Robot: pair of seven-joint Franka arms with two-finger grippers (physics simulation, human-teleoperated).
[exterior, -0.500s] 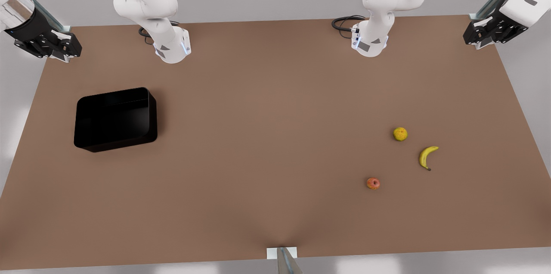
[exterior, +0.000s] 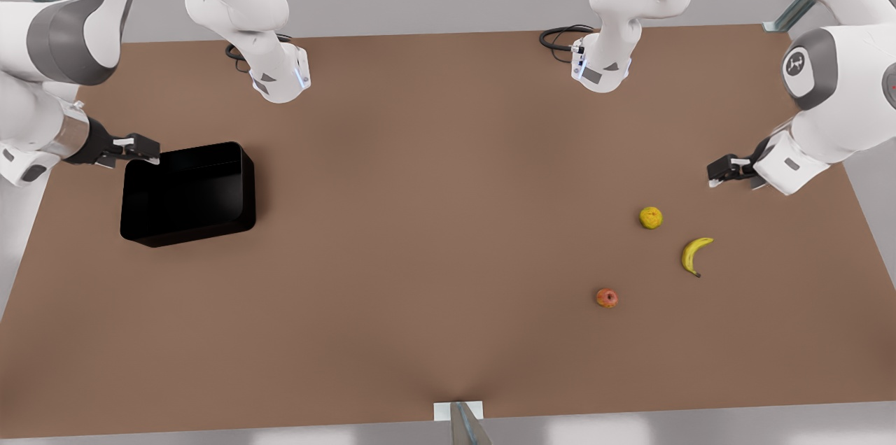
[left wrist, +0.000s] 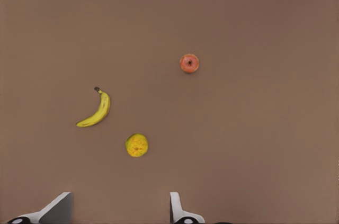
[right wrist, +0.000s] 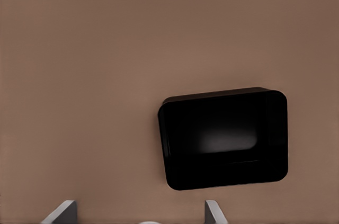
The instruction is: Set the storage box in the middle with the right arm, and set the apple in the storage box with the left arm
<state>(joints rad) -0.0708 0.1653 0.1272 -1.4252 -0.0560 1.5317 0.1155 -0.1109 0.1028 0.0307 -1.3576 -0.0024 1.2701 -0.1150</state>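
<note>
The glossy black rectangular storage box (exterior: 187, 194) lay on the brown table (exterior: 434, 221) at the front view's left. Beside its far-left corner hung the right gripper (exterior: 137, 149), fingers apart. The small red-orange apple (exterior: 607, 298) sat at the right, near a yellow-green round fruit (exterior: 651, 217) and yellow banana (exterior: 694, 255). The left gripper (exterior: 722, 172) hovered farther right, fingers apart, holding nothing.

Pincer fingers (right wrist: 214, 211) cropped at edge

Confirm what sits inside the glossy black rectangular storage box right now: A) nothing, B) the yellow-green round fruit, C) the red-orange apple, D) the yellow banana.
A: the glossy black rectangular storage box shows a bare interior, while the small red-orange apple lies on the brown table far from it.
</note>
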